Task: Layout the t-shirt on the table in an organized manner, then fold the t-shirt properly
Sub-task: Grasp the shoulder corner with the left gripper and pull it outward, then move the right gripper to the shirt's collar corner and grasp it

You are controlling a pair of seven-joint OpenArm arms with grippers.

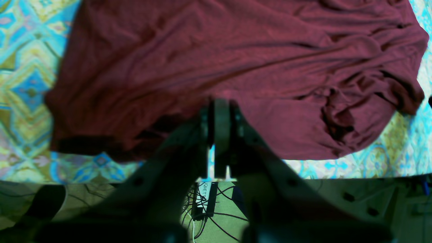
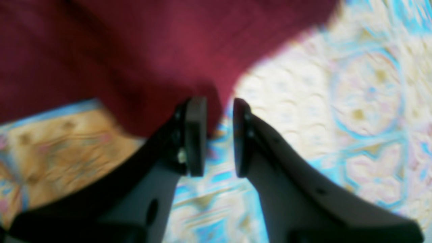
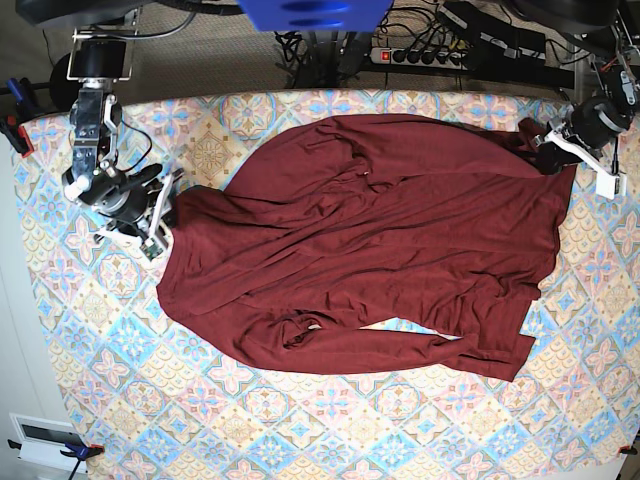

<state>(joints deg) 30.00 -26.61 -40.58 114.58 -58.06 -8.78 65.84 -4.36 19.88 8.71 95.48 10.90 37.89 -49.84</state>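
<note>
Base view gives you the whole scene: the bench (image 3: 90, 340), covered in diamond tiles of blue, pink and cream, fills nearly the full picture. Spread across its middle you have the t-shirt (image 3: 380, 250), dark maroon, lying mostly flat but heavily wrinkled, with long diagonal creases and one long sleeve lying along its near edge, bunched into a small knot near the left end of that sleeve. The garment reaches from the right arm on the picture's left to the left arm at the upper right corner.

Next in size, your left pincer (image 1: 221, 111) sits at the shirt's edge close to the bench's far border; in the left wrist view its jaws are pressed together with maroon fabric pinched between them, and the cloth fans out from that point in taut folds. Beyond the bench edge you see a power strip (image 1: 204, 200) with tangled cables on the floor.

Your right pincer (image 2: 219, 135) stands with jaws apart at the shirt's opposite edge. In the blurred right wrist view, the fabric's edge lies just at the fingertips, with patterned cloth showing through the gap; nothing is held.
</note>
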